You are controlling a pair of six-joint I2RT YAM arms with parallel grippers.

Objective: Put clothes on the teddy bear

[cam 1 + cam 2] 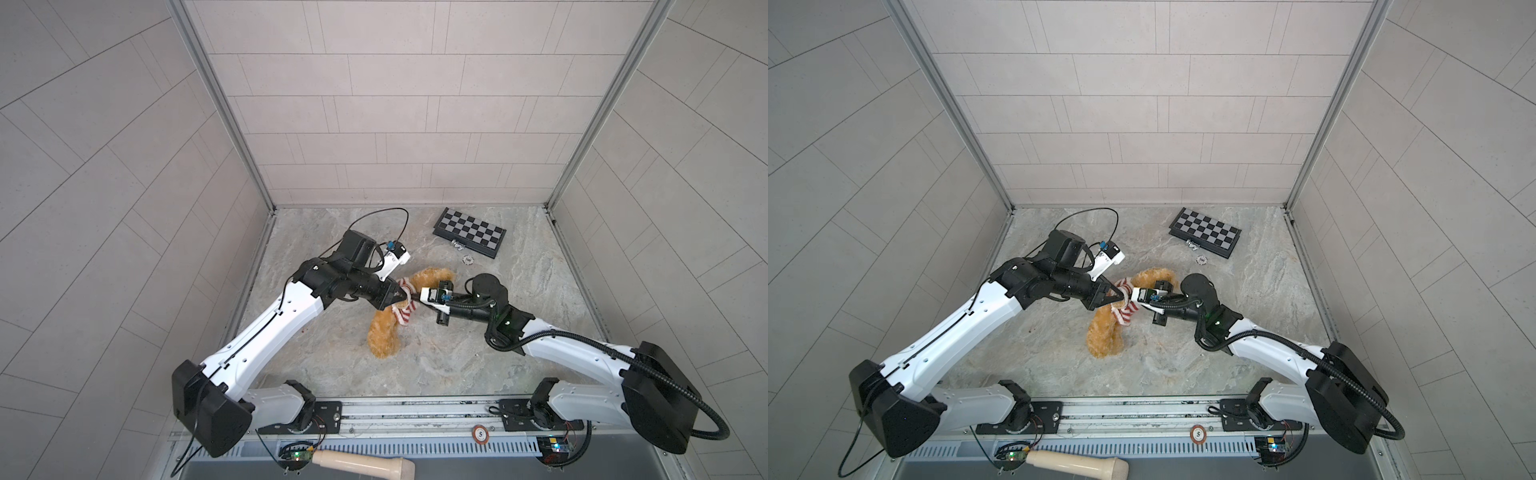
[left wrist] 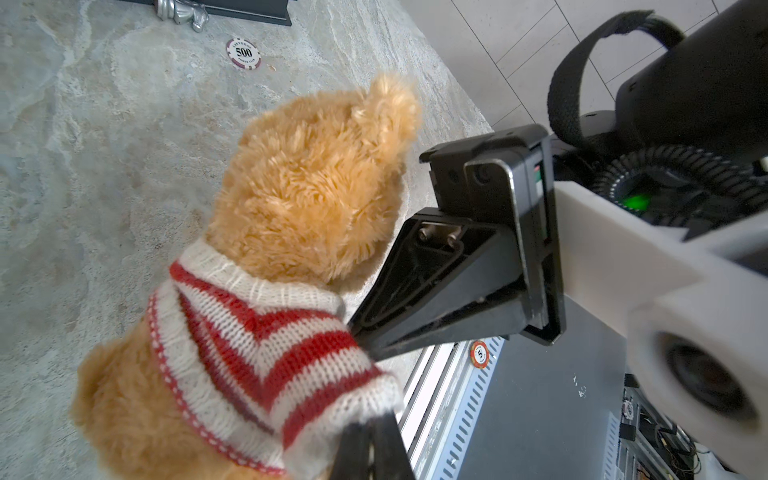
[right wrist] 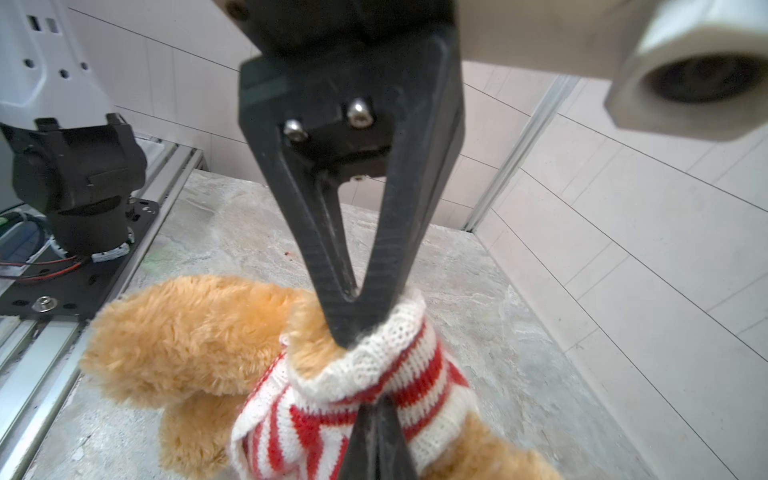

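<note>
The golden-tan teddy bear (image 1: 384,336) (image 1: 1104,337) lies mid-table, its head (image 2: 316,187) towards the back wall. A red-and-white striped knit sweater (image 1: 405,311) (image 1: 1128,311) sits round its neck and upper body, lifted a little between the arms. My left gripper (image 1: 401,295) (image 1: 1122,296) (image 2: 370,432) is shut on one white edge of the sweater (image 2: 257,345). From the opposite side my right gripper (image 1: 417,301) (image 1: 1133,297) (image 3: 376,415) is shut on the striped knit (image 3: 374,386). The bear's legs (image 3: 187,332) hang free towards the front rail.
A folded chessboard (image 1: 469,237) lies at the back right, with a silver piece (image 1: 457,246) and a poker chip (image 1: 468,259) beside it. Another chip (image 1: 480,434) sits on the front rail, and a wooden handle (image 1: 361,461) lies below the rail.
</note>
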